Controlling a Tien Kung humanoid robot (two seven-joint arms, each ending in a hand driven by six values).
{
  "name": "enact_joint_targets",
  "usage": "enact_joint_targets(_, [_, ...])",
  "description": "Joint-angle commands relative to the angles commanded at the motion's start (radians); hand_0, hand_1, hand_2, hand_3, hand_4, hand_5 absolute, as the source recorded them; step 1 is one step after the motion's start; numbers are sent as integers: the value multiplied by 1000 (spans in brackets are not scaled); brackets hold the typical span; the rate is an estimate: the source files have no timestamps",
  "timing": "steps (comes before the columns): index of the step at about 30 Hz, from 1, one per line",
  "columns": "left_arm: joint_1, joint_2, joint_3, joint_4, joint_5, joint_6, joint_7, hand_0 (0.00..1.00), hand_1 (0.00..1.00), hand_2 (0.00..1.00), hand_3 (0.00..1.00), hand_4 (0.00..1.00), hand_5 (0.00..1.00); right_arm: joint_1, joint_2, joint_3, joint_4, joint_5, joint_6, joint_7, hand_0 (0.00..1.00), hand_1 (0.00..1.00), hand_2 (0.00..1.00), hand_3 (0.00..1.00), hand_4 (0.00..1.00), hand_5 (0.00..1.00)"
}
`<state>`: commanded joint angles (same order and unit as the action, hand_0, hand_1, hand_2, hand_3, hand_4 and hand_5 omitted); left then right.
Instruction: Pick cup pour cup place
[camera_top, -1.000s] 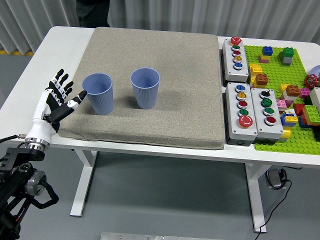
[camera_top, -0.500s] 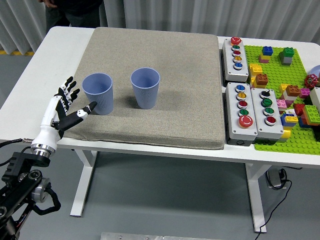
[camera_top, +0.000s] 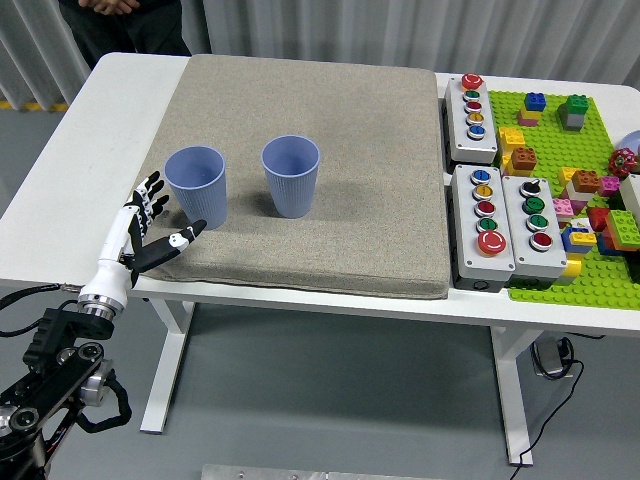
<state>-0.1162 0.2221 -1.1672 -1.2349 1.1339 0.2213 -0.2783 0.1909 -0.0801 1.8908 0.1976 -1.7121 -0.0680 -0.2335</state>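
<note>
As the left hand (camera_top: 148, 232) lowers toward the left cup, fingers spread and empty, both blue cups (camera_top: 196, 187) stand ungrasped on the mat (camera_top: 330, 180); pickup looks unstarted.

Two ribbed periwinkle-blue cups (camera_top: 196, 186) and (camera_top: 291, 176) at about 10 o'clock on a speckled grey-beige mat (camera_top: 330, 120). White table (camera_top: 120, 100) beneath. At 8 o'clock, a black-and-white left hand (camera_top: 148, 232), white on the palm side, black on the finger joints, on a black arm. At 3 o'clock, pale grey button boxes (camera_top: 472, 105) and (camera_top: 507, 225) dotted with red, green, blue, yellow and black buttons. Beyond, a bright lime-green studded baseplate (camera_top: 560, 150) carrying blue, dark green, brown, yellow, pink and red bricks. At 11 o'clock, dark clothing on a person (camera_top: 120, 25).
</note>
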Motion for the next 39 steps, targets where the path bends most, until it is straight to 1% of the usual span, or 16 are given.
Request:
enact_joint_targets(6, [-45, -20, 13, 49, -21, 5, -4, 948, 938, 998, 998, 924, 226, 3, -1, 0, -1, 0, 0, 1, 703, 683, 612, 600, 29, 422])
enact_joint_targets(11, [-69, -30, 22, 81, -29, 4, -6, 946, 937, 998, 998, 922, 229, 3, -1, -2, 0, 1, -1, 1, 703, 683, 610, 600, 28, 421])
enact_joint_targets(14, [-86, -37, 25, 116, -50, 0, -10, 944, 934, 998, 998, 920, 231, 0, 1, -1, 0, 0, -1, -1, 703, 683, 611, 600, 26, 418])
enact_joint_targets(18, [-100, -44, 25, 143, -62, -3, -11, 944, 934, 998, 998, 920, 231, -3, 2, -2, 1, 1, -2, -2, 703, 683, 611, 600, 26, 418])
enact_joint_targets(23, [-109, -49, 31, 143, -81, -10, -12, 943, 934, 998, 998, 920, 232, -7, 3, 0, 1, -4, -1, -2, 703, 683, 611, 600, 25, 416])
enact_joint_targets(29, [-128, -62, 33, 157, -79, -15, -12, 942, 934, 998, 998, 919, 232, -6, 2, 0, 1, -7, 0, -2, 703, 683, 610, 599, 24, 415])
enact_joint_targets(39, [-159, -73, 38, 173, -68, -22, -5, 936, 925, 998, 998, 918, 235, -4, 1, 0, 0, -4, 1, -1, 703, 683, 610, 600, 26, 409])
